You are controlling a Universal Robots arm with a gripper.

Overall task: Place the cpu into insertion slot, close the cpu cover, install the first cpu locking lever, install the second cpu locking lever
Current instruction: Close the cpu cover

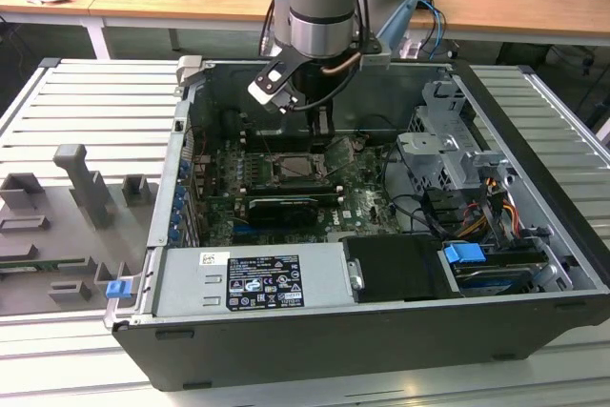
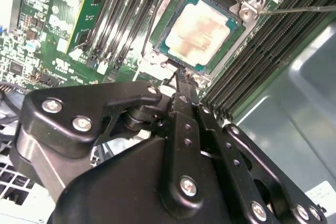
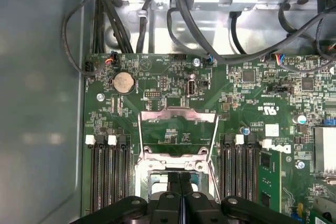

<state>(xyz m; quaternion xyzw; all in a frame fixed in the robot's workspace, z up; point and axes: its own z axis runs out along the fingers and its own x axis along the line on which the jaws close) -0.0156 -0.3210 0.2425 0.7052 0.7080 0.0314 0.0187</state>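
Gripper (image 2: 181, 77) clenched, empty; I see the flat square silver-topped chip (image 2: 202, 27) seated in its metal-rimmed socket (image 3: 143, 174).

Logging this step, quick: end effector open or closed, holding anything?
End effector: closed, fingers together, nothing visible between them. The chip sits in its socket.

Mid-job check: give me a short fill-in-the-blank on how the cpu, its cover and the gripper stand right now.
1. The cpu lies in the insertion slot with its metal top facing ____.
2. The cpu cover stands ____, not folded down over the cpu.
3. The gripper is at the slot's edge with its fingers ____.

Missing words: up; open; shut.
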